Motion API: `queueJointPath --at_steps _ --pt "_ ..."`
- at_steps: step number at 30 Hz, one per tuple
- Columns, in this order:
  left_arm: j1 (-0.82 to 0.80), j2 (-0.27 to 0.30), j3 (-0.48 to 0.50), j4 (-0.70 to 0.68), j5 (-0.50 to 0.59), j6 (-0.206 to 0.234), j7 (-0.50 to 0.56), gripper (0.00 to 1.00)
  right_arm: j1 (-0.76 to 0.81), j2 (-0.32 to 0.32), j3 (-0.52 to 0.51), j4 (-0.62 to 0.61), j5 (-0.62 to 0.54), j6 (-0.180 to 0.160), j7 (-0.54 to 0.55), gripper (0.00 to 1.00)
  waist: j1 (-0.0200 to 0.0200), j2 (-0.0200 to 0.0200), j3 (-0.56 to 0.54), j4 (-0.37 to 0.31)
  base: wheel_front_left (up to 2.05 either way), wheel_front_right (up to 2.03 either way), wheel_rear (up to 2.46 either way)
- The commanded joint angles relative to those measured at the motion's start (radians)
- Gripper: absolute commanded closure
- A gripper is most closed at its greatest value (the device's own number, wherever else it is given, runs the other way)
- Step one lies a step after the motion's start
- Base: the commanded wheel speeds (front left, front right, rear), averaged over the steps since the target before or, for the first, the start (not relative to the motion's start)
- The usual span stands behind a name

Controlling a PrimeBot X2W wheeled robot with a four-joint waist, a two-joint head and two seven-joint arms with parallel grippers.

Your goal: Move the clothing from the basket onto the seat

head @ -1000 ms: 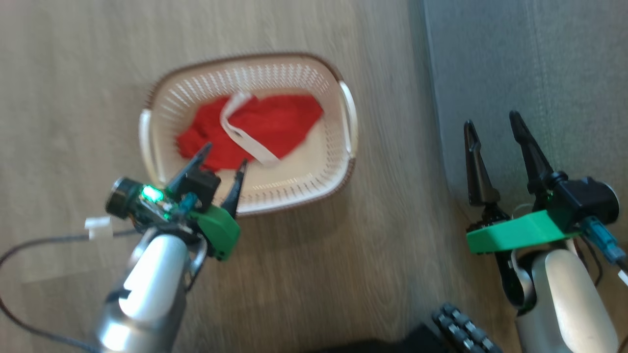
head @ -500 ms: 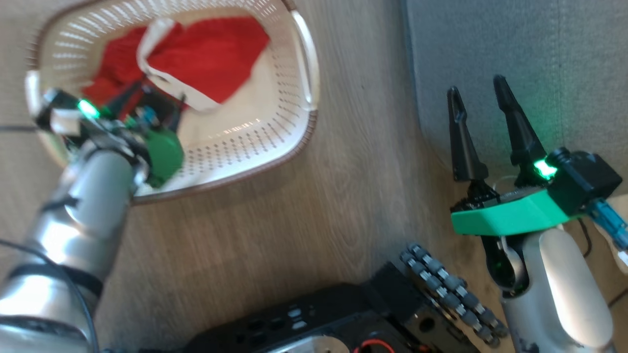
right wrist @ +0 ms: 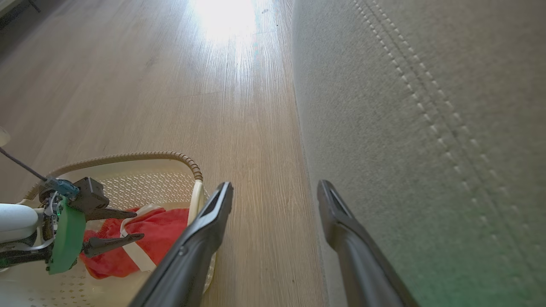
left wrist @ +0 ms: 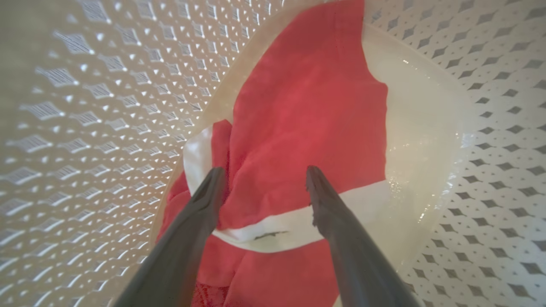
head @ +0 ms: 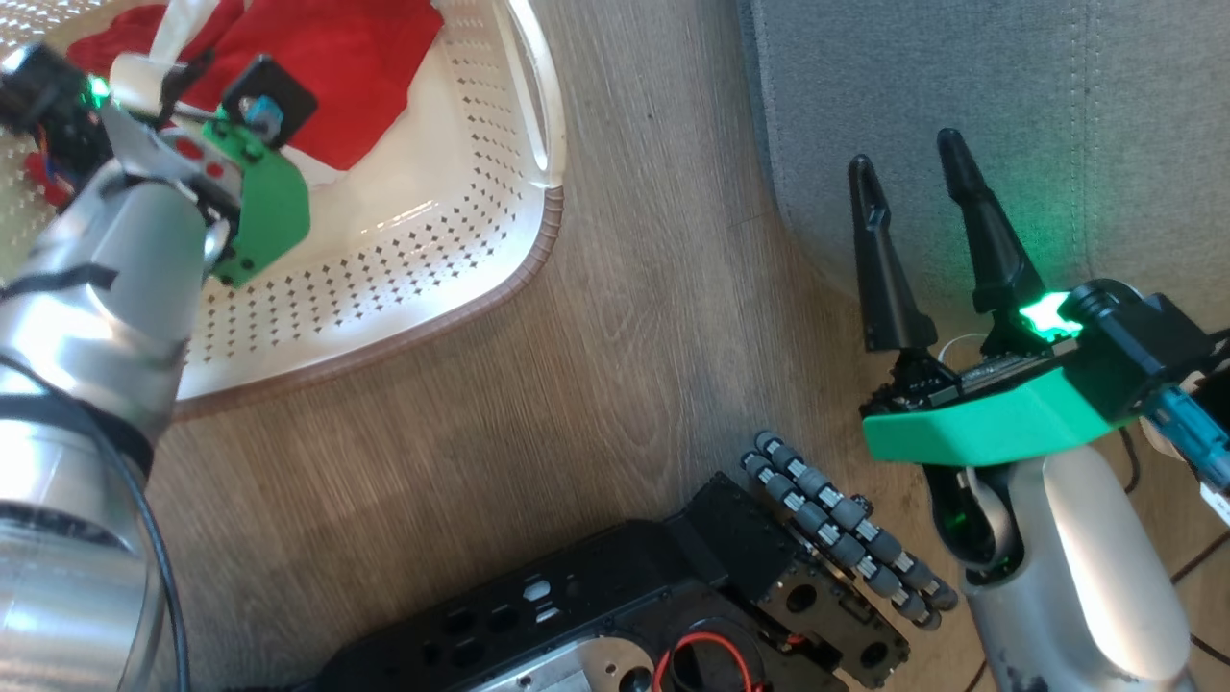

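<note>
Grasp step: left gripper [left wrist: 264, 174] inside basket [head: 461, 279], fingers apart over clothing [left wrist: 307, 106], nothing clamped. Right gripper [head: 903, 154] spread, empty, at seat [head: 961, 77] edge. Next: lower, pinch fold, lift above rim, then carry to seat.

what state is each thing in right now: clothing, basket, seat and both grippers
clothing, crumpled inside the basket, white band showing
basket, upright on the wooden floor, holding the clothing
seat, no clothing on the part in view
left gripper, open, fingers astride a red fold, not closed on it
right gripper, open, holding nothing, near the seat's edge
</note>
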Motion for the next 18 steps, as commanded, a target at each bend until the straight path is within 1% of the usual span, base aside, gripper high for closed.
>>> queueJointPath --at_steps 1,11,13,18 --pt "-0.004 0.017 -0.003 0.003 0.017 0.000 0.022 0.00 0.069 0.002 0.025 -0.030 0.010 0.000 -0.005 0.00 -0.0001 0.0001 0.004 -0.004 0.00 0.00 0.00" --pt "-0.037 0.017 -0.075 0.033 0.052 -0.038 0.165 0.00 0.103 0.002 0.029 -0.055 0.022 0.000 -0.005 0.00 -0.0001 0.0001 0.023 -0.018 0.00 0.00 0.00" --pt "-0.035 0.024 -0.088 0.035 0.058 -0.044 0.194 0.00 0.110 0.002 0.029 -0.062 0.024 0.000 -0.005 0.00 -0.0001 0.0001 0.027 -0.019 0.00 0.00 0.00" --pt "-0.034 0.039 -0.099 0.037 0.052 -0.050 0.230 0.00 0.121 0.002 0.031 -0.075 0.023 0.000 -0.005 0.00 -0.0001 0.0001 0.037 -0.016 0.00 0.00 0.00"
